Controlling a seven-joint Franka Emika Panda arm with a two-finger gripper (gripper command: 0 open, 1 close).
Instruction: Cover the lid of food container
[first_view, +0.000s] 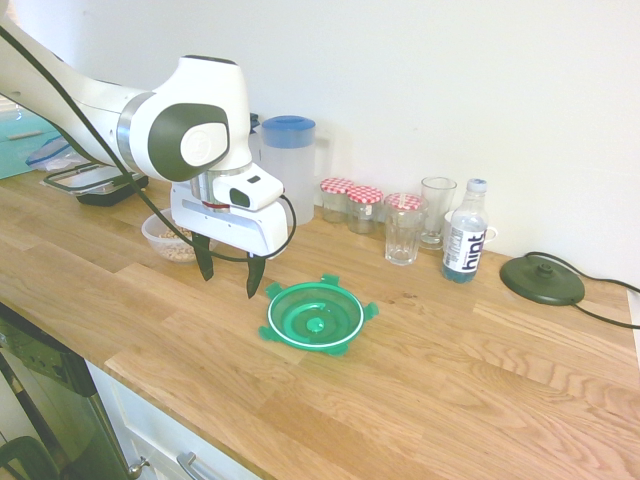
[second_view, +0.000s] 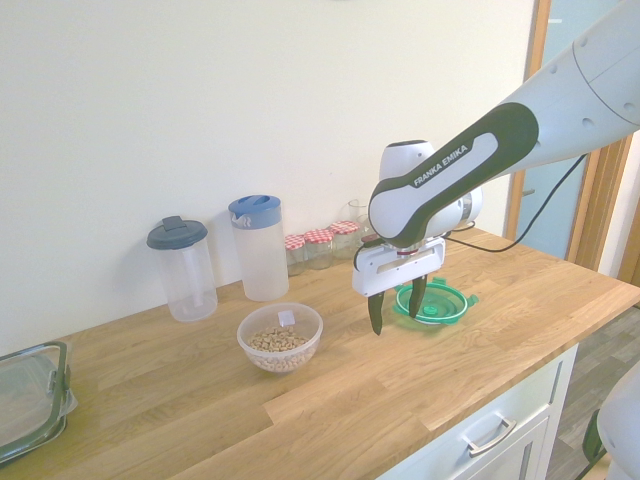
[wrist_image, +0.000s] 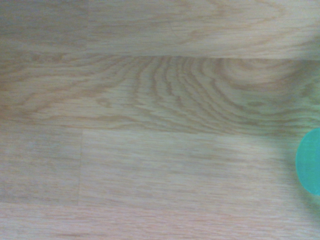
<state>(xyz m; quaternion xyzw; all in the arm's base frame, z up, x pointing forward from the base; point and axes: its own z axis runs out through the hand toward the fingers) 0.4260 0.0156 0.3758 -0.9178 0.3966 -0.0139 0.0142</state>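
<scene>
Hand (first_view: 229, 274) open, pointing down beside lid (first_view: 316, 316), above countertop (first_view: 450, 370).

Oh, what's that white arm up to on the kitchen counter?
It is meant to put the green lid on the small bowl of grains. Right now its gripper hangs open and empty over the wooden counter, between the two. The lid lies flat on the counter, apart from the bowl, which is uncovered. Nothing has been picked up yet.
</scene>
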